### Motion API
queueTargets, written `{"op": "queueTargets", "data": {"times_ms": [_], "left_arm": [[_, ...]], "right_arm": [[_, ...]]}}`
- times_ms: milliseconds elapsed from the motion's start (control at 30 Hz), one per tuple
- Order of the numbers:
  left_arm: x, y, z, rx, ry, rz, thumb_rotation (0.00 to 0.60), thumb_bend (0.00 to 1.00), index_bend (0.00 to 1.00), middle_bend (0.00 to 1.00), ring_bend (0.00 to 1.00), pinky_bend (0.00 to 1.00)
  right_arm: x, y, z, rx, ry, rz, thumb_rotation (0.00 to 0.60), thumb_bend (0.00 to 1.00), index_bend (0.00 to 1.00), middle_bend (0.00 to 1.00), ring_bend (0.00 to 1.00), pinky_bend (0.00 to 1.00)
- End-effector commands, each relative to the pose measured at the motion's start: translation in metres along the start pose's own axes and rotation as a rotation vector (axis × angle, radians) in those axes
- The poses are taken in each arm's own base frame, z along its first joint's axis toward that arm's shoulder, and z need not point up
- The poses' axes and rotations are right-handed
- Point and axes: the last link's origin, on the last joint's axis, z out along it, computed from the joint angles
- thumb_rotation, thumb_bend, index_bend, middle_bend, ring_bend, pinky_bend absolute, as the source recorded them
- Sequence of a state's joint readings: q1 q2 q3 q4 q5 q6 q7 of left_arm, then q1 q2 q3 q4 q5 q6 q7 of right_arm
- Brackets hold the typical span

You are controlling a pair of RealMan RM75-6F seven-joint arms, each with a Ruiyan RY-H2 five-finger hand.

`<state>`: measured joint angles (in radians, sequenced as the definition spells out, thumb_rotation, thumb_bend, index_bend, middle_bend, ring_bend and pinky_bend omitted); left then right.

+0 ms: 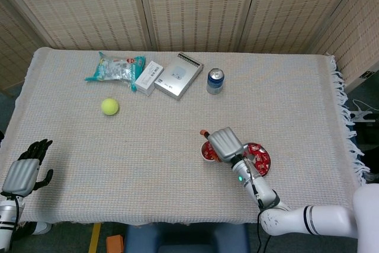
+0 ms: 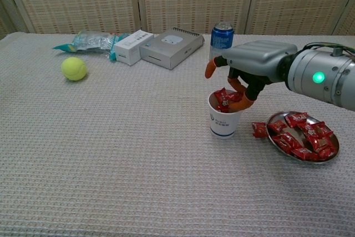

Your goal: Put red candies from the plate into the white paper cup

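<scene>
The white paper cup (image 2: 224, 119) stands mid-table with red candies (image 2: 224, 99) inside it. My right hand (image 2: 254, 66) hovers just above and behind the cup, its orange-tipped fingers (image 2: 239, 104) spread over the rim with nothing between them. To the right lies the metal plate (image 2: 304, 161), which holds several red candies (image 2: 302, 134). One loose candy (image 2: 258, 130) lies on the cloth between cup and plate. In the head view the right hand (image 1: 224, 143) partly covers the cup (image 1: 207, 152), beside the plate (image 1: 269, 159). My left hand (image 1: 23, 173) hangs over the table's near left corner, holding nothing.
A blue can (image 2: 221, 43) stands behind the cup, close to my right hand. Further left at the back are a grey notebook (image 2: 172, 46), a white box (image 2: 132, 46) and a snack bag (image 2: 91, 41). A yellow-green ball (image 2: 74, 69) lies on the left.
</scene>
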<state>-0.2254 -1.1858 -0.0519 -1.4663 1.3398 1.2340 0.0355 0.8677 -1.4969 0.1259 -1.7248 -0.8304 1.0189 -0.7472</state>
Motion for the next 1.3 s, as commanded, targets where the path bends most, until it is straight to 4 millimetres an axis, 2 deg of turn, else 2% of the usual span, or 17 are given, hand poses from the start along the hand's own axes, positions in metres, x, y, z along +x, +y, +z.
{"op": "queueTargets", "data": {"times_ms": [33, 300, 667, 833, 900, 967, 1033, 1100, 1167, 1300], "left_arm": [[0.001, -0.001, 0.000, 0.001, 0.001, -0.002, 0.600, 0.45, 0.00, 0.00, 0.00, 0.21], [0.001, -0.001, 0.000, -0.003, -0.001, -0.005, 0.600, 0.45, 0.00, 0.00, 0.00, 0.21], [0.001, -0.001, 0.000, -0.001, 0.001, -0.006, 0.600, 0.45, 0.00, 0.00, 0.00, 0.21], [0.002, -0.001, -0.001, -0.001, 0.006, -0.009, 0.600, 0.45, 0.00, 0.00, 0.00, 0.21], [0.001, -0.001, -0.001, -0.003, 0.002, -0.007, 0.600, 0.45, 0.00, 0.00, 0.00, 0.21], [-0.001, 0.001, 0.000, -0.005, -0.004, -0.001, 0.600, 0.45, 0.00, 0.00, 0.00, 0.21], [-0.002, 0.001, 0.000, -0.005, -0.006, 0.003, 0.600, 0.45, 0.00, 0.00, 0.00, 0.21], [-0.003, 0.002, 0.001, -0.004, -0.009, 0.007, 0.600, 0.45, 0.00, 0.00, 0.00, 0.22], [-0.004, 0.003, 0.001, -0.003, -0.011, 0.011, 0.600, 0.45, 0.00, 0.00, 0.00, 0.23], [-0.005, 0.004, 0.001, -0.004, -0.014, 0.015, 0.600, 0.45, 0.00, 0.00, 0.00, 0.24]], "right_arm": [[0.001, -0.002, 0.001, 0.005, 0.007, 0.009, 0.600, 0.20, 0.16, 0.72, 0.76, 1.00], [0.005, 0.002, -0.002, -0.002, 0.029, 0.011, 0.600, 0.20, 0.12, 0.52, 0.75, 1.00], [0.008, 0.009, -0.008, -0.003, 0.044, 0.037, 0.600, 0.20, 0.10, 0.40, 0.75, 1.00], [0.012, 0.020, -0.018, -0.007, 0.072, 0.050, 0.600, 0.20, 0.10, 0.36, 0.72, 1.00], [0.009, 0.039, -0.029, -0.046, 0.080, 0.015, 0.600, 0.20, 0.10, 0.35, 0.71, 1.00], [0.007, 0.052, -0.038, -0.065, 0.086, -0.012, 0.600, 0.20, 0.13, 0.43, 0.72, 1.00], [0.002, 0.060, -0.043, -0.073, 0.070, -0.037, 0.600, 0.20, 0.22, 0.66, 0.77, 1.00], [-0.004, 0.066, -0.047, -0.074, 0.038, -0.066, 0.600, 0.20, 0.31, 0.79, 0.84, 1.00], [-0.010, 0.070, -0.049, -0.073, 0.001, -0.098, 0.600, 0.20, 0.38, 0.85, 0.89, 1.00], [-0.025, 0.070, -0.050, -0.064, -0.073, -0.133, 0.600, 0.20, 0.42, 0.90, 0.93, 1.00]]}}
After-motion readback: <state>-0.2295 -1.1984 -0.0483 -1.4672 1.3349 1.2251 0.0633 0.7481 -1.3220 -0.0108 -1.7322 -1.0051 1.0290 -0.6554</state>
